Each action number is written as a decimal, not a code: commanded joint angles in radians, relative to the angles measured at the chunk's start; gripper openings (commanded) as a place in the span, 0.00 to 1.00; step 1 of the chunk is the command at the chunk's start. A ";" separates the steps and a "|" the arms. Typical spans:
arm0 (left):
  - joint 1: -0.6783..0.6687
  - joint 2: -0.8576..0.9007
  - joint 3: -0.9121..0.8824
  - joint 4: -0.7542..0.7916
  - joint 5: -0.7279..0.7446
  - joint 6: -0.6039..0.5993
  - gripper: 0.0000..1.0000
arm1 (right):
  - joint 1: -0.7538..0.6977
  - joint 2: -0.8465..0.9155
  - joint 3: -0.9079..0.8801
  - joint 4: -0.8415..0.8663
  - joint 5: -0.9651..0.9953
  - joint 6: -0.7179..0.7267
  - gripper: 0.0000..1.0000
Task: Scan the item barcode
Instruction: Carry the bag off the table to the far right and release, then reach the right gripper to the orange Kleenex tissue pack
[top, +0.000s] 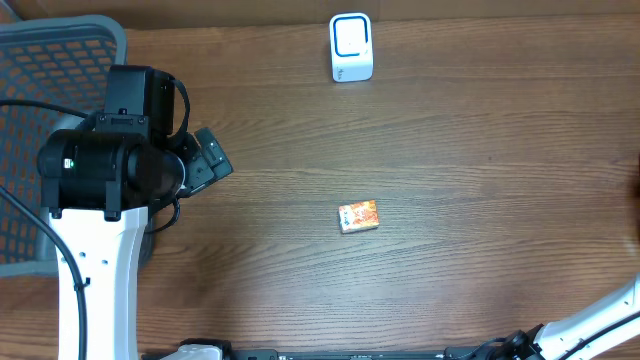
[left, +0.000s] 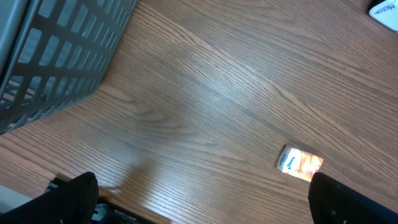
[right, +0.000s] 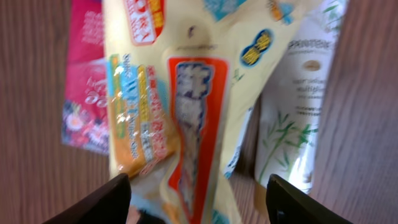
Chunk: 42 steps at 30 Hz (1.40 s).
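Note:
A small orange box (top: 358, 216) lies flat near the middle of the wooden table, also seen as the orange box (left: 300, 163) in the left wrist view. The white barcode scanner (top: 351, 47) stands at the far edge. My left gripper (left: 205, 199) is open over bare wood, left of the box and touching nothing. In the right wrist view, a yellow snack bag (right: 186, 93) lies blurred between the wide-apart jaws of my right gripper (right: 193, 199), which is open. I cannot tell whether the fingers touch the bag.
A grey mesh basket (top: 50, 60) stands at the table's far left, behind the left arm. Under the yellow bag lie a red packet (right: 84, 93) and a white packet with green leaves (right: 292, 124). Part of the right arm (top: 600, 320) shows at the bottom right.

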 joint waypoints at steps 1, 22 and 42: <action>0.005 0.001 -0.004 0.001 -0.013 -0.020 0.99 | -0.003 -0.031 0.078 -0.012 -0.215 -0.063 0.72; 0.005 0.001 -0.004 0.001 -0.013 -0.021 1.00 | 0.769 -0.173 -0.065 -0.171 -0.631 -0.496 0.72; 0.005 0.001 -0.004 0.001 -0.013 -0.021 1.00 | 1.548 -0.171 -0.560 0.172 -0.126 -0.681 0.60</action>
